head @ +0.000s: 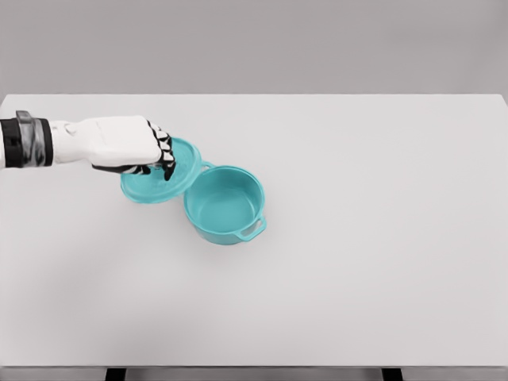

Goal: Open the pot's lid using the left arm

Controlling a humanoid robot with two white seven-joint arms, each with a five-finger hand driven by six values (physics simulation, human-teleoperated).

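A teal pot (225, 205) stands uncovered near the middle of the white table (381, 238), its inside bare and a handle facing the front right. Its teal lid (176, 176) sits tilted just left of the pot, overlapping the pot's left rim. My left hand (161, 155) comes in from the left edge and is curled over the lid's top, fingers closed on the lid's knob. The knob itself is hidden under the fingers.
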